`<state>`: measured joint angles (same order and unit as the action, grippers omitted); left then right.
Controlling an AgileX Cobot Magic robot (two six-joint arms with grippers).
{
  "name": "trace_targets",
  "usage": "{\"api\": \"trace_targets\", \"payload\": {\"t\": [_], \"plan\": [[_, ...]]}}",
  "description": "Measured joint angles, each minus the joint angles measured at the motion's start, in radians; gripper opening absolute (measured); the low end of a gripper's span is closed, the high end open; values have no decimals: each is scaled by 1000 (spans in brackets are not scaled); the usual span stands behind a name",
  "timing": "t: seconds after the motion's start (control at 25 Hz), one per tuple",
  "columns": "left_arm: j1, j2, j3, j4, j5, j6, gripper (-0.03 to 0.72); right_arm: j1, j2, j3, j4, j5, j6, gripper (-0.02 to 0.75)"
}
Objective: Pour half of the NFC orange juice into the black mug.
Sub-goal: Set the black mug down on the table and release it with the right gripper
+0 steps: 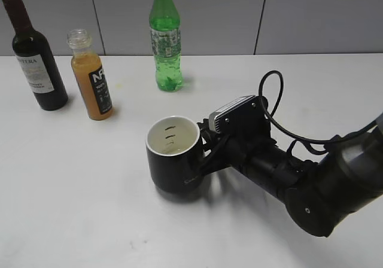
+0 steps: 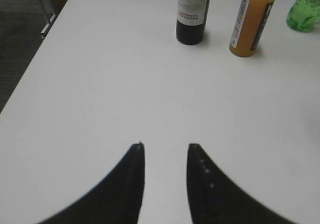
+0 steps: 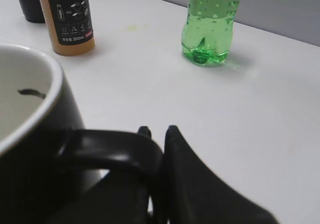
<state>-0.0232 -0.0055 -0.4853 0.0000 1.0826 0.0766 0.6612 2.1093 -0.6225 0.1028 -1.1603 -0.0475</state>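
My right gripper (image 3: 156, 134) is clamped on the black mug's (image 1: 173, 154) handle at table centre, the NFC orange juice (image 1: 91, 76) standing at its ten o'clock, while my left gripper (image 2: 165, 146) hangs parted and empty.

Evenly and brightly lit from above. Soft, short shadows beside the bottles and under the black mug (image 1: 173, 154) on the white desk (image 1: 90, 208). Mild glare on the desk in the left wrist view. Close foreground blurred in the right wrist view: mug handle and right gripper (image 3: 157, 132) out of focus. Background reasonably sharp.
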Motion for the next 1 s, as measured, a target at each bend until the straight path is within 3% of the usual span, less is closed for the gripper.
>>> {"api": "trace_targets", "payload": {"t": [0.6, 1.0], "plan": [[0, 0, 0, 0, 0, 0, 235, 0, 57, -18, 6, -1, 14, 44], [0, 0, 0, 0, 0, 0, 235, 0, 57, -15, 7, -21, 31, 91]]}}
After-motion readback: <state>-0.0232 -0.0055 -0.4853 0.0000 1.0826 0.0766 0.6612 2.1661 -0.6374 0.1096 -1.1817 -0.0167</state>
